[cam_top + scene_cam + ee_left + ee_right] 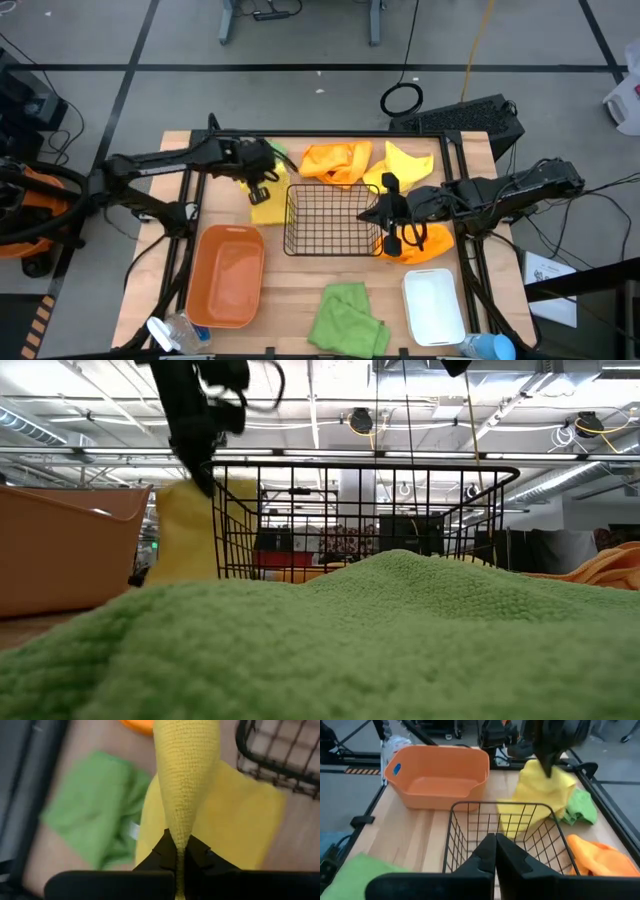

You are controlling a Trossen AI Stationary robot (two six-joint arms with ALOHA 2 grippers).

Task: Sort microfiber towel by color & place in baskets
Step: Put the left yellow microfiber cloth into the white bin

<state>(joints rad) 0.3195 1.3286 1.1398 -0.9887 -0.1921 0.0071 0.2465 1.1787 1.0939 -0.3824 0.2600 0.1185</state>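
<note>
My left gripper (262, 183) is at the black wire basket's (331, 220) far-left corner, shut on a yellow towel (268, 207). A green towel (95, 815) lies just beyond it. My right gripper (393, 218) hovers shut at the basket's right rim, above an orange towel (428, 246), and holds nothing. A second orange towel (335, 162) and a second yellow towel (406, 165) lie along the far edge. Another green towel (346, 316) lies at the near edge, between the orange bin (228, 276) and the white bin (435, 306). My left gripper pinches a bunched fold of the yellow towel (179, 837) between its two fingers, coming from above and pointing down. The cloth hangs below the fingers (205, 472) as a broad drape (190, 530). Its lower part (245, 815) lies spread on the table beside the basket.
A plastic bottle (172, 333) lies at the near-left corner and a blue-capped one (490, 347) at the near-right corner. In the low view the near green towel (330, 640) blocks most of the table. Bare wood (300, 285) shows between the orange bin and the green towel.
</note>
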